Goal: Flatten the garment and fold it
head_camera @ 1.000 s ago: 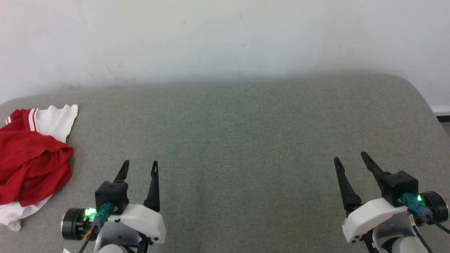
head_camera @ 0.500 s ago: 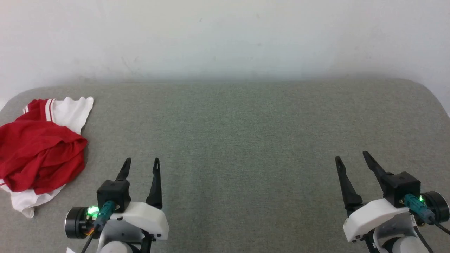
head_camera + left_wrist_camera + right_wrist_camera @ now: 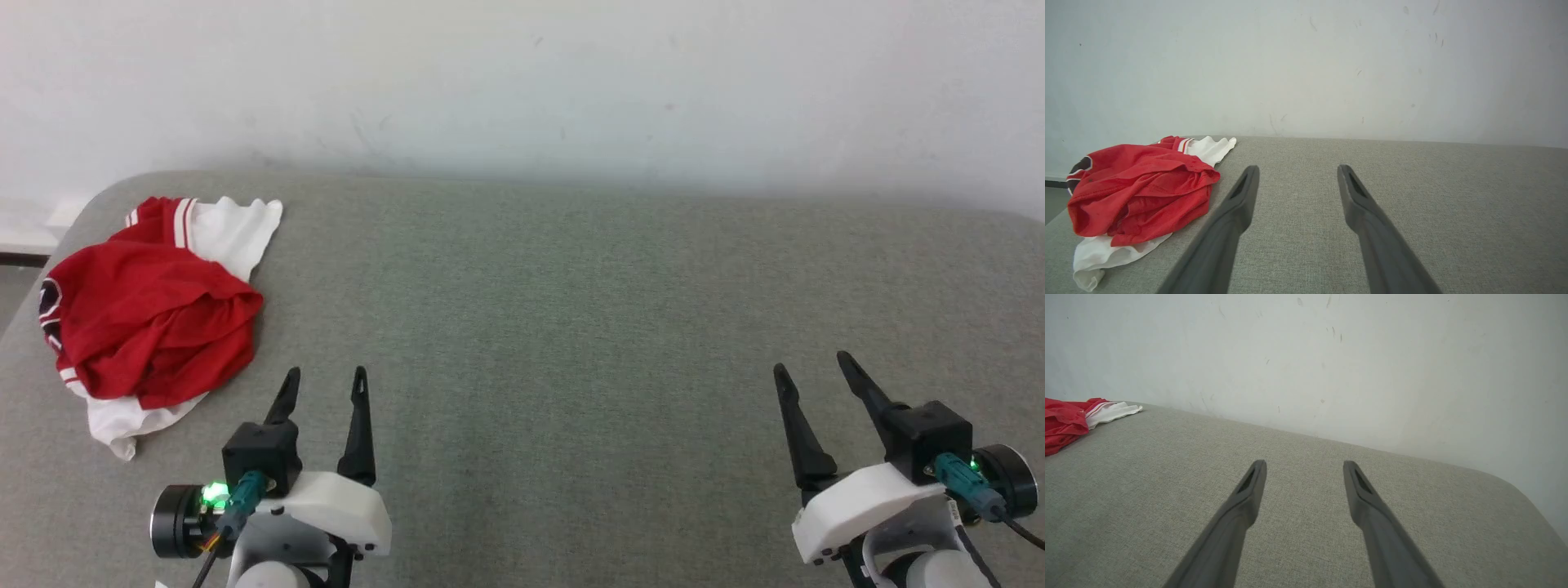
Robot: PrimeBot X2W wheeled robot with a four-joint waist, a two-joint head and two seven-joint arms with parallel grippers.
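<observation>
The garment lies crumpled in a heap at the far left of the grey padded surface, red with white sleeve parts and striped trim. A bit of black print shows at its left edge. My left gripper hovers open just right of and nearer than the heap, nothing between its fingers. The left wrist view has the garment to the left of my open left gripper. My right gripper stands open far to the right, empty. In the right wrist view the garment sits at the far left edge, well away from the right gripper.
The grey fabric-covered surface has rounded corners and meets a white wall at the back. Its left edge drops off just beyond the heap, where dark floor shows.
The head camera has swung left, so the whole picture shifted right and the heap now shows fully. Both grippers keep their places in the picture and stay open.
</observation>
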